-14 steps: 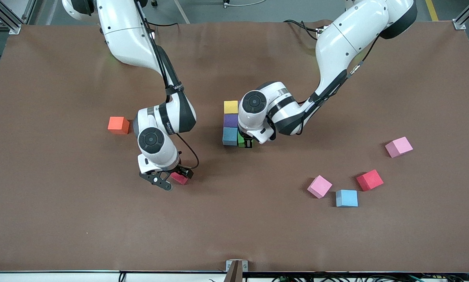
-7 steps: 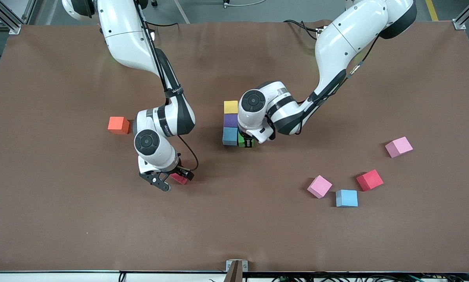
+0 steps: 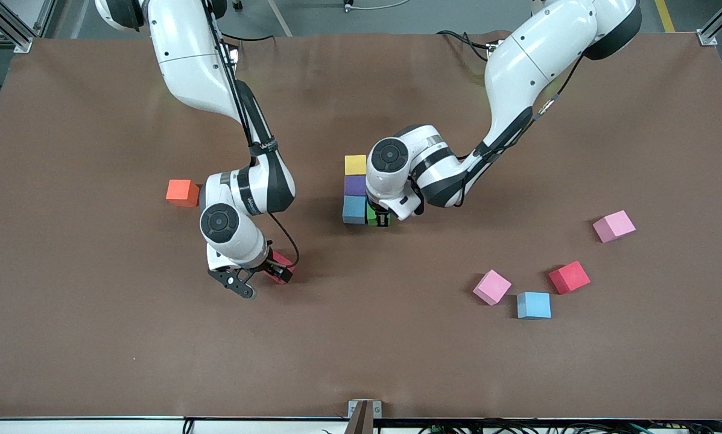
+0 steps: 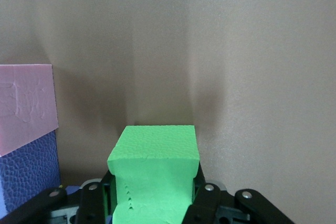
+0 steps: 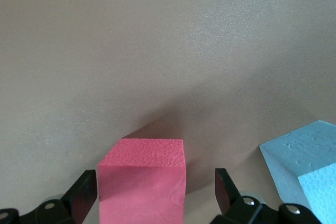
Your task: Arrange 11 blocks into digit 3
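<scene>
Two arms at work on the block figure

The left gripper (image 3: 382,220) is clamped on the green block (image 4: 155,174), just beside the blue block (image 3: 354,210) under the purple (image 3: 354,185) and yellow (image 3: 355,164) ones. The right gripper (image 3: 263,278) stands wide open around a red block (image 5: 143,186) on the table (image 3: 95,337).

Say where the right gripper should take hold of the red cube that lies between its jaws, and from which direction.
Take the red cube by its two upright side faces, coming straight down from above. The right gripper already has its jaws open to either side of it, with a clear gap at only one face. The cube sits flat on the table, and its flat parallel sides should suit the pads; foam probably needs only a light squeeze.
</scene>
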Available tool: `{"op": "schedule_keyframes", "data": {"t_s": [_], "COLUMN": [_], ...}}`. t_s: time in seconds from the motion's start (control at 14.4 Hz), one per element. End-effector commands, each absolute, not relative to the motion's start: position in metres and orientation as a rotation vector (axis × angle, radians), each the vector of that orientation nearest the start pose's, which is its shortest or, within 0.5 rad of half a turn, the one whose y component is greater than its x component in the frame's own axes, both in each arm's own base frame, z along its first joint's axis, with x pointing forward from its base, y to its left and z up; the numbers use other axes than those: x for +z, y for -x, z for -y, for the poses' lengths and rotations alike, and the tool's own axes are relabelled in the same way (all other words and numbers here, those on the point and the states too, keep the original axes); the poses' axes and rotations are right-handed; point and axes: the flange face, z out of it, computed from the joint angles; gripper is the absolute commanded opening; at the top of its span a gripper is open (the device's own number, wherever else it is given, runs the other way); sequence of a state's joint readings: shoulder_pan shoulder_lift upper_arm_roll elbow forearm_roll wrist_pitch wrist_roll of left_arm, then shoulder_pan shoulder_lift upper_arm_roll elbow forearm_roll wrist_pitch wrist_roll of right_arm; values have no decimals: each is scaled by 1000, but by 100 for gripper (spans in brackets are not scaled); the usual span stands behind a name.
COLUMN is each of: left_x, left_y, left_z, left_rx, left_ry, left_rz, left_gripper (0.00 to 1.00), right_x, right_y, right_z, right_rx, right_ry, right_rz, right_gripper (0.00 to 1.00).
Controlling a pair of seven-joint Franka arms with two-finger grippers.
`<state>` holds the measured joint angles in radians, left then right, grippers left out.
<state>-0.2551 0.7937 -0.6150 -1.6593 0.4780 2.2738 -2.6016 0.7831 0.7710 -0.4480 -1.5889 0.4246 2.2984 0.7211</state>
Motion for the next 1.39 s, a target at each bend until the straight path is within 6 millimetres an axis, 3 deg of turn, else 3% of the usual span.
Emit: {"op": "schedule_keyframes", "data": {"t_s": [0.0,0.21,0.55,0.62,0.83,0.9,0.97,1.04,1.11,1.32], "left_x": [206,207,207,208,208,209,209,209,208,212], "left_y": [-479,-480,-476,-476,-476,-476,-476,-477,-476,-478], "left_z": [481,480,483,483,482,482,482,482,482,482], "left_rx": [73,72,73,72,70,69,69,65,64,61], "left_ry": [2218,2216,2224,2225,2224,2225,2227,2231,2232,2232], "left_rz": [2221,2225,2217,2217,2217,2218,2216,2210,2204,2215], "left_gripper": [17,17,19,23,37,46,53,68,99,100], "right_x": [213,213,210,210,210,213,215,218,224,233], "right_y": [-639,-639,-636,-636,-635,-633,-630,-628,-628,-625], "right_z": [-280,-281,-284,-285,-289,-295,-303,-311,-319,-342], "right_rx": [-26,-28,-20,-17,-11,-14,-18,-29,-43,-68], "right_ry": [2970,2969,2976,2978,2988,2995,3007,3019,3024,3034], "right_rz": [-870,-862,-856,-852,-817,-781,-720,-656,-596,-409], "right_gripper": [91,75,69,59,16,7,3,2,1,1]}}
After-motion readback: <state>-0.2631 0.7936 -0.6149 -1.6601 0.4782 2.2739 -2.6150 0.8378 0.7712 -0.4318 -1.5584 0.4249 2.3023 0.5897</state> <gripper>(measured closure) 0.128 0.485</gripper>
